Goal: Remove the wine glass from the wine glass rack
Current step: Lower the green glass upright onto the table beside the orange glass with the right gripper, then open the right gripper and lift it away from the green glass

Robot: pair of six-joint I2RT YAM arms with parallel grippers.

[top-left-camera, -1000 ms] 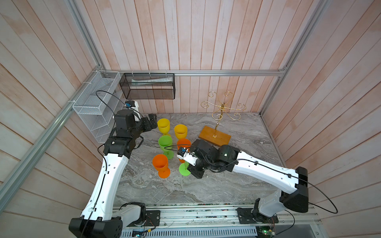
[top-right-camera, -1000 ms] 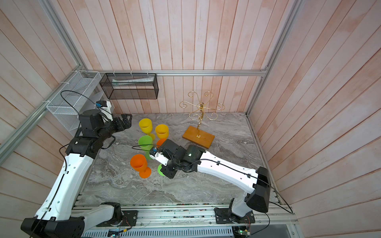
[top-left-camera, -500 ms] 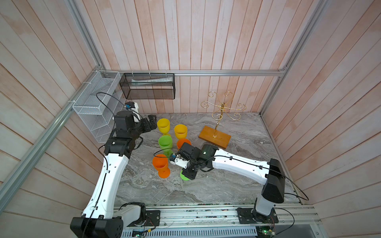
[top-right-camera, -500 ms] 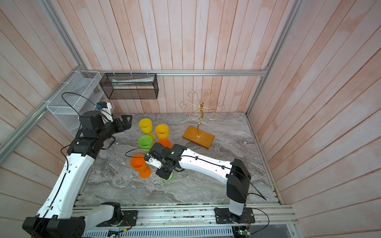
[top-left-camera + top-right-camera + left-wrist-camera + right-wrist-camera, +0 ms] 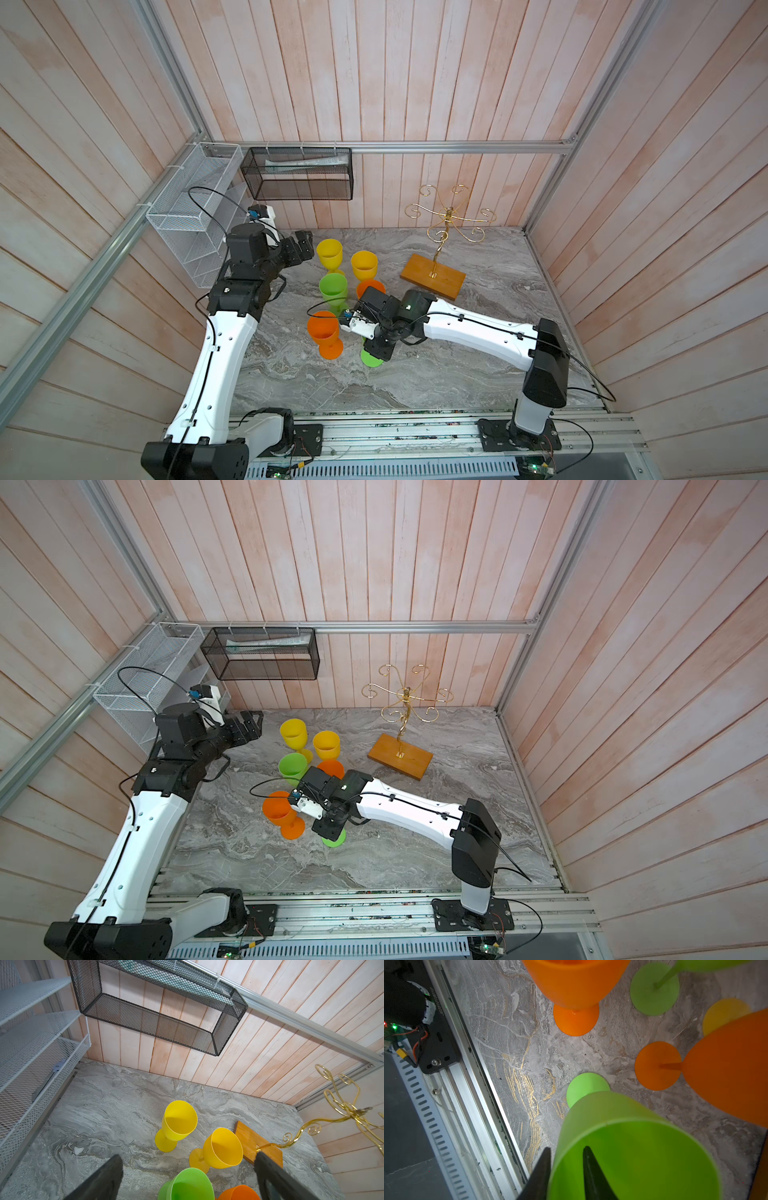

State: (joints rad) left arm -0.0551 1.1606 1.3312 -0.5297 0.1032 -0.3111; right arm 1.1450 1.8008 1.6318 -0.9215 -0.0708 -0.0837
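right gripper [image 5: 566, 1148] partly open astride green glass [image 5: 633, 1147] rim, not gripping | left gripper [image 5: 188, 1155] wide open, empty, far left | green glass stands near-centre; rack [image 5: 446, 216] bare, far right | risk: inner finger snags rim on withdrawal, tipping it into orange glass [image 5: 323, 330]

A white mesh basket [image 5: 178, 220] hangs near a black mesh basket [image 5: 297, 185].
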